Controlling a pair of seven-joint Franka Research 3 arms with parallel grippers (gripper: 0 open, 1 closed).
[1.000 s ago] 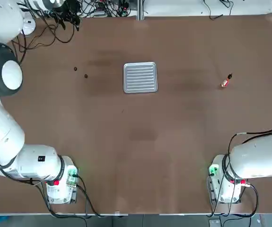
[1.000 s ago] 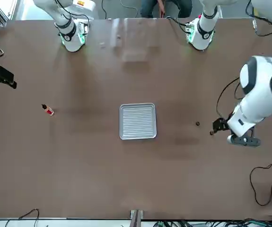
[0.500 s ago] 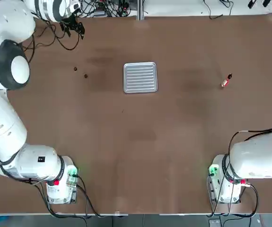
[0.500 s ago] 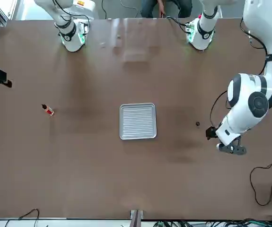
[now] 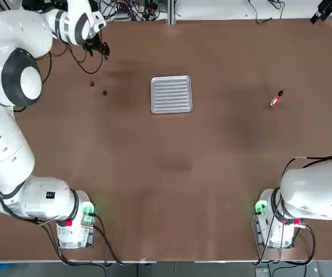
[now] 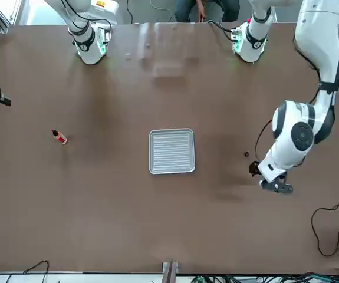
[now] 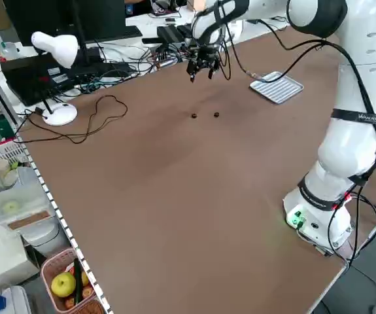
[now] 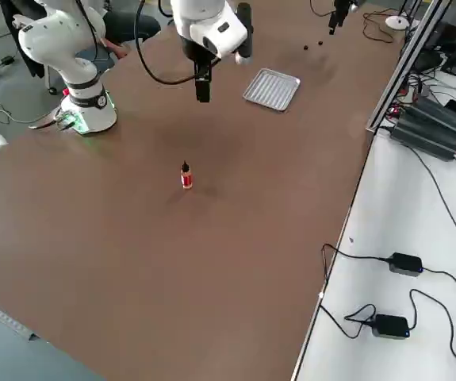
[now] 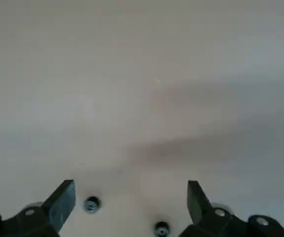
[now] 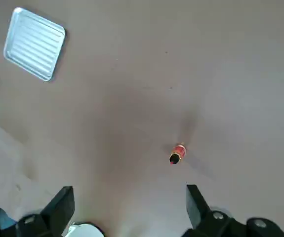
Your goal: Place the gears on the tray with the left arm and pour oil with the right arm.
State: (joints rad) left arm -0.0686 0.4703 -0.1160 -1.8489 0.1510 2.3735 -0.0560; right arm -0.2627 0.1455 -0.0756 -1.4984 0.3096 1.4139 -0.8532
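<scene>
Two tiny dark gears (image 5: 92, 84) (image 5: 104, 92) lie on the table left of the ribbed silver tray (image 5: 171, 94). My left gripper (image 5: 100, 49) hovers just beyond them, toward the far left corner. In the left wrist view it is open (image 9: 129, 198), with both gears (image 9: 92, 204) (image 9: 161, 228) low between its fingers. The small orange-red oil bottle (image 5: 276, 100) stands right of the tray. My right gripper (image 5: 323, 10) hangs high over the far right corner. The right wrist view shows it open (image 10: 129, 202) and empty, well above the oil (image 10: 177, 153) and the tray (image 10: 34, 43).
Cables (image 5: 125, 10) crowd the far table edge, and a white desk lamp (image 7: 55, 52) stands by the table's far left corner. Both arm bases (image 5: 73, 222) (image 5: 278, 219) sit at the near edge. Bare brown table lies between them and the tray.
The left arm has swung its gripper in from the far left corner toward the gears. The right gripper has drifted farther out toward the table's right edge. Gears, tray and oil have stayed put.
</scene>
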